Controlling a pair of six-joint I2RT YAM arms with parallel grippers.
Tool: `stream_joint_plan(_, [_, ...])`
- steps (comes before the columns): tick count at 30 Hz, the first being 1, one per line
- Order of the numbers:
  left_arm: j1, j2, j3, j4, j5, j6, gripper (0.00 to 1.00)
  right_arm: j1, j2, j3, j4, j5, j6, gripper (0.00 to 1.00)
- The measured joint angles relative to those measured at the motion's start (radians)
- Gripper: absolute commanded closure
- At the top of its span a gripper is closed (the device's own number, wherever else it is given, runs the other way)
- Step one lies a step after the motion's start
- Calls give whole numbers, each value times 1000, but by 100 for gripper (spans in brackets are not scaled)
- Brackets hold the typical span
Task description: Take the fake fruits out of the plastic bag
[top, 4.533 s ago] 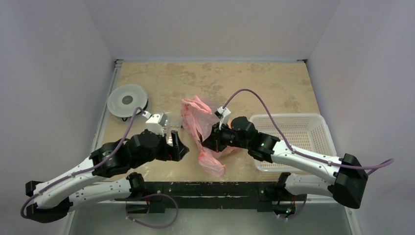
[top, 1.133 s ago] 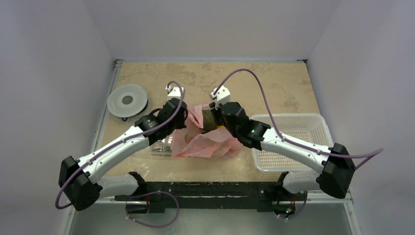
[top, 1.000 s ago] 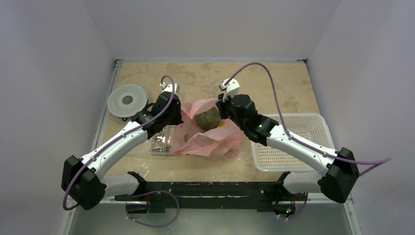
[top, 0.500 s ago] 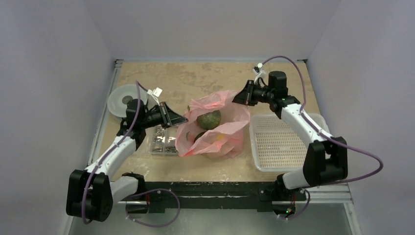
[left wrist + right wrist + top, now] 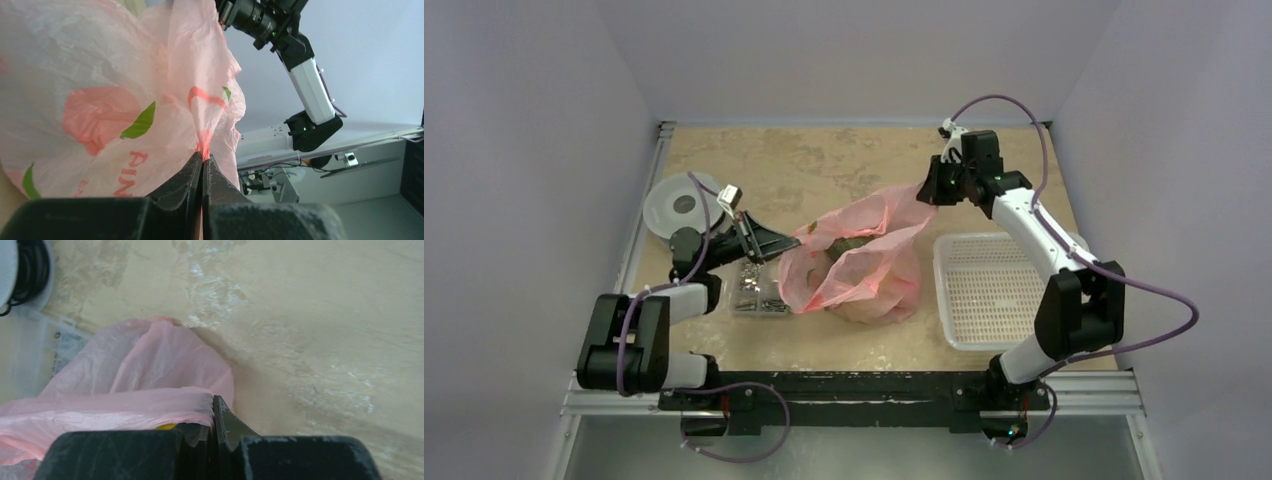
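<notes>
The bag point(image 5: 854, 265) is thin, crinkled, translucent pink plastic with a faint sheen and printed patches. The bench point(image 5: 824, 165) looks like mottled beige stone, matt. The basket point(image 5: 989, 290) is white perforated plastic. The right hand point(image 5: 214, 410) is matt black, lightly scuffed.

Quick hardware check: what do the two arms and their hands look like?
Left arm and right arm: white links, black joints and bases. A purple cable runs along each to a white wrist connector. Left hand and right hand: black, two tapered fingers.
</notes>
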Motion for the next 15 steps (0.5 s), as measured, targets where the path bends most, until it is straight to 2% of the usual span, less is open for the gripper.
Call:
stream_joint_plan(2, [48,-42,-12,-47,6,16,100,0,-20,0,-11,64,-8,100])
stream_joint_plan(3, [75,-88,-13,-123,5,50,100,0,-27,0,-15,81,-10,100])
stream_joint_plan(4, [97,-148,-11,-222,-5,102,100,4,-30,0,-19,90,-10,100])
stream_joint_plan(7, [117,-345,80,-671,-62,342,100,18,-22,2,-31,94,-18,100])
stream_joint_plan(9, [117,-406,159,-861,-87,459,100,22,-14,6,-36,88,-23,100])
stream_joint_plan(11, [116,-414,213,-984,-93,543,100,29,-13,8,-40,88,-26,95])
stream_joint_plan(12, [116,-406,234,-1049,-99,587,92,35,-13,13,-45,95,-27,86])
stream_joint_plan(13, [117,-393,250,-1122,-111,632,81,43,-13,21,-51,115,-29,72])
stream_joint_plan(14, [117,-381,260,-1200,-132,677,71,53,-13,30,-62,138,-28,54])
stream_joint_plan(15, [117,-379,264,-1283,-159,723,61,61,-14,41,-76,169,-23,46])
